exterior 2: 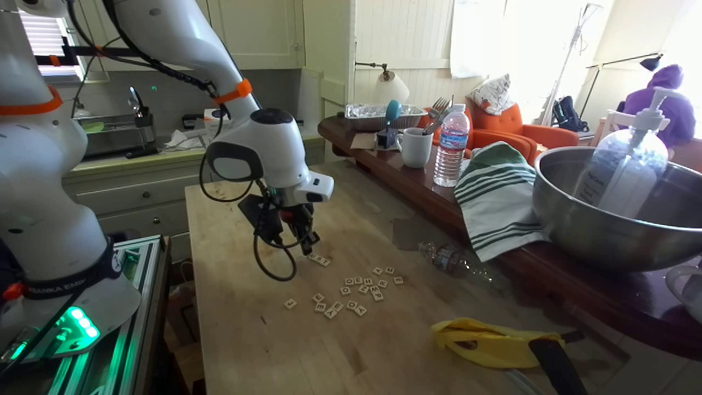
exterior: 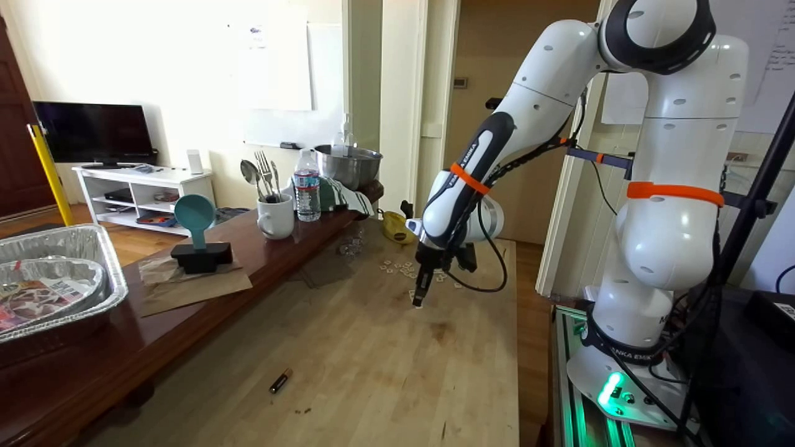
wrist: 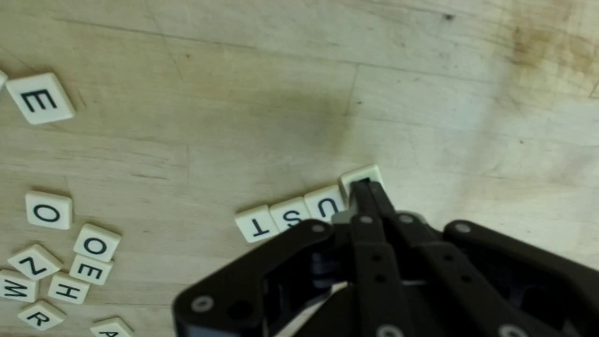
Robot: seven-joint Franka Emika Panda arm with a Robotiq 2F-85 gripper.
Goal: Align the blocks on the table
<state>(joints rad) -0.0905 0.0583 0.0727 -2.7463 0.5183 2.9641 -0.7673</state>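
The blocks are small cream letter tiles on the wooden table (exterior: pixel 366 372). In the wrist view, T (wrist: pixel 256 224), S (wrist: pixel 288 215) and U (wrist: pixel 326 203) stand side by side in a slanted row. A fourth tile (wrist: pixel 360 174) sits at the U end, a little out of line, its letter mostly hidden by my fingertips. My gripper (wrist: pixel 368 185) is shut, fingertips together over that tile; I cannot tell whether they press on it. The gripper also shows low over the table in both exterior views (exterior: pixel 418 301) (exterior 2: pixel 311 247). Part of the row (exterior 2: pixel 320 260) shows beside it.
Several loose tiles (exterior 2: pixel 359 281) lie scattered near the row. A clear bottle (exterior 2: pixel 447 258) and a yellow bag (exterior 2: pixel 488 343) lie on the table. A battery (exterior: pixel 281 380) lies farther along. A raised dark wood counter (exterior: pixel 205 310) borders one side.
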